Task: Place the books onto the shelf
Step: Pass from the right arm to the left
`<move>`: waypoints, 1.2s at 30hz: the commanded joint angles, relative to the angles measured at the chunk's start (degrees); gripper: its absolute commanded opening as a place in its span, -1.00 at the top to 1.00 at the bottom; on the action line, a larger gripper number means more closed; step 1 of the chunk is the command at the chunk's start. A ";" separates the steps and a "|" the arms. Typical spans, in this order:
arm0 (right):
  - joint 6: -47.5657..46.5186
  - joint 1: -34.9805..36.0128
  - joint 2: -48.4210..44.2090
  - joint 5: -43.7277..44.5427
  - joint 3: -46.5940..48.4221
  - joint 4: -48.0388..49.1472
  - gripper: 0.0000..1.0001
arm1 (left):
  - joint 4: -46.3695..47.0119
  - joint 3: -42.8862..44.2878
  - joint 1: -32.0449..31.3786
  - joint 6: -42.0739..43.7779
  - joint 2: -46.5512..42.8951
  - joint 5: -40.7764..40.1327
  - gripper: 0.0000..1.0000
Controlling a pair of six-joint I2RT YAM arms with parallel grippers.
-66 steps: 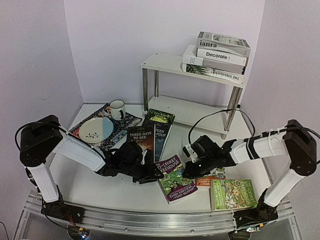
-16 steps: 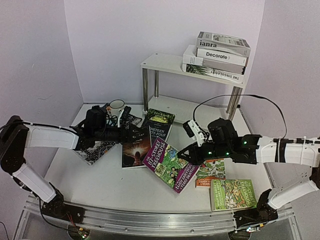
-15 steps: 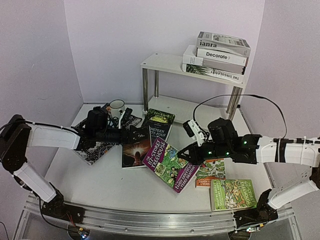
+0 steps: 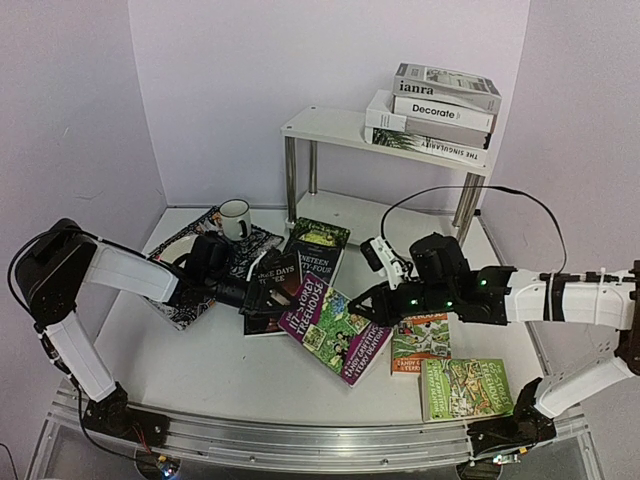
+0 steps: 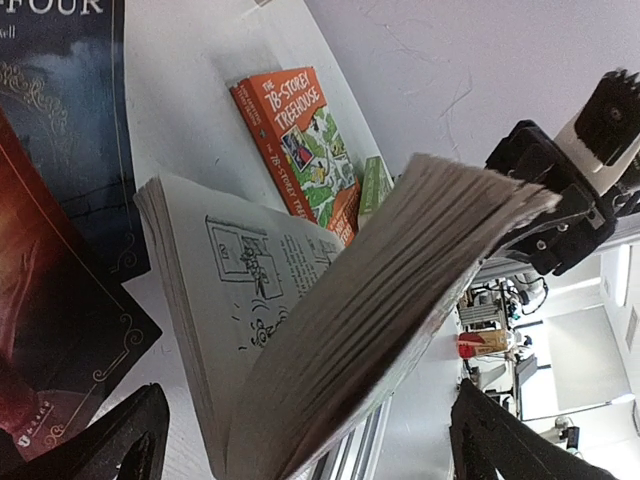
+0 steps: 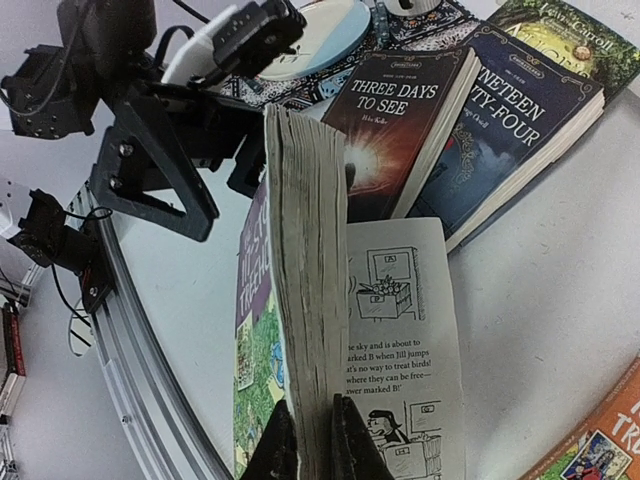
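Looking from above, you see the right gripper (image 4: 370,303) clamped on the purple book (image 4: 335,328), holding it tilted over the table (image 4: 200,370). The left gripper (image 4: 258,292) sits just beside the book's other edge. Only the right wrist view shows you that the fingers (image 6: 283,440) pinch the front cover and part of the pages, with a cartoon page hanging open. Only the left wrist view shows you the left jaws spread wide, with the fanned pages ahead of them. Count six books (image 4: 465,388) on the table, the purple one included, and a stack (image 4: 440,110) of four on the top board of the shelf (image 4: 330,125). You also have one mug (image 4: 235,218) and one mat (image 4: 190,300).
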 commanded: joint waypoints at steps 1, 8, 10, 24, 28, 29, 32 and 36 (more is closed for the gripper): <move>1.14 0.04 0.09 -1.59 4.48 6.39 1.00 | 0.94 0.47 0.13 -0.49 1.75 3.70 -0.93; 1.76 0.05 2.03 -1.43 4.37 6.75 1.00 | 0.93 0.95 0.11 -2.26 2.68 5.33 -0.27; 2.12 0.05 2.83 -1.26 4.19 6.67 1.00 | 0.94 1.33 0.13 -2.54 2.53 5.35 -0.04; -4.64 3.32 10.97 13.87 9.54 -9.03 -0.45 | 0.94 3.82 0.16 -8.11 2.63 4.41 0.81; -11.61 10.04 11.03 25.81 12.41 -12.69 -0.57 | 0.89 5.27 0.21 -12.75 0.93 2.12 0.82; -12.62 11.65 11.01 28.44 12.66 -12.79 -0.59 | 0.87 5.56 0.21 -13.87 0.74 1.77 0.82; -15.02 15.69 12.20 33.78 14.19 -13.39 -0.61 | 0.84 6.22 0.21 -15.82 0.49 1.03 0.82; -18.26 20.41 16.48 40.02 18.68 -16.39 -0.61 | 0.68 6.70 0.21 -18.06 0.40 -0.64 0.81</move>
